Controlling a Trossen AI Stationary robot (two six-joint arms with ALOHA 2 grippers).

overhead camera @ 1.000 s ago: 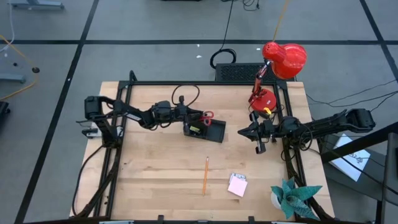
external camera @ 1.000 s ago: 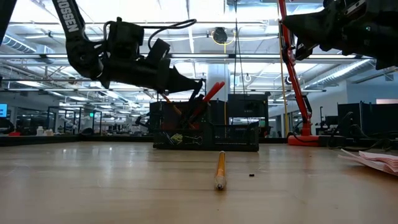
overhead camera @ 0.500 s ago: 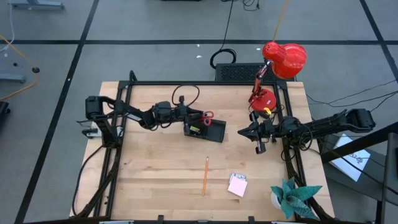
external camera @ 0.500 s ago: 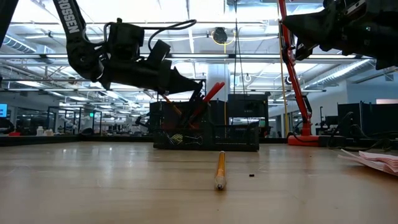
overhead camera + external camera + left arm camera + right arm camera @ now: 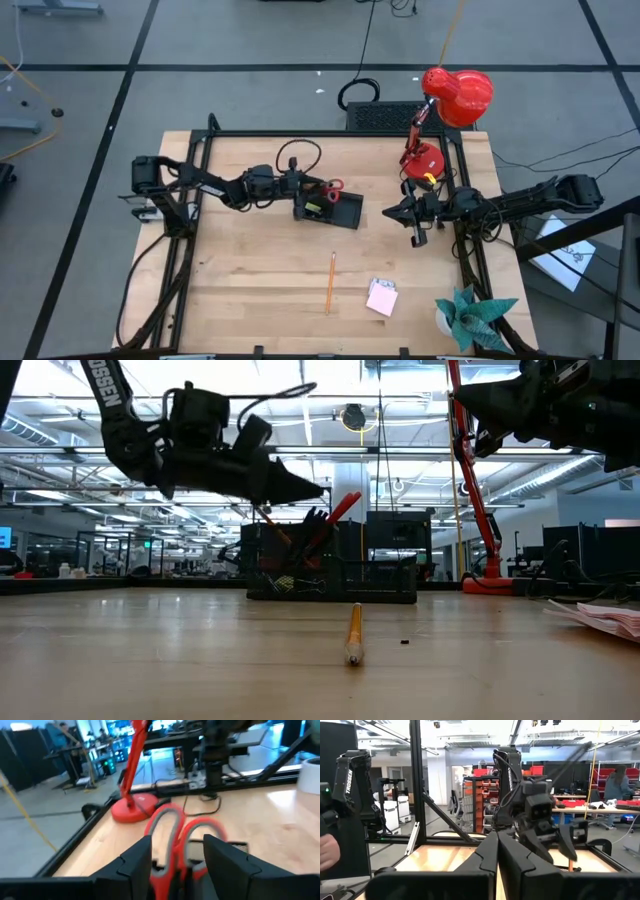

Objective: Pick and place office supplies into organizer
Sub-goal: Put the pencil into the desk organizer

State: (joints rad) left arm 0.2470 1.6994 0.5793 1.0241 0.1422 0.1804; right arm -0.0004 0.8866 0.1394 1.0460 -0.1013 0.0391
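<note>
The left claw (image 5: 297, 187) hangs open just over the scissors (image 5: 329, 188) standing in the organizer (image 5: 345, 213), so I'd lift clear straight up, avoiding the handles, while the right claw (image 5: 410, 214), closed and empty, waits beside the desk (image 5: 250, 290) edge.

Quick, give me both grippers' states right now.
Left gripper: open, fingers either side of the red-handled scissors standing in the organizer.
Right gripper: shut, empty, waiting near the red lamp.

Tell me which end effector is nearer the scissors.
Left. The left end effector hangs right beside the scissors in the organizer; the right end effector waits beyond the organizer's other side.
</note>
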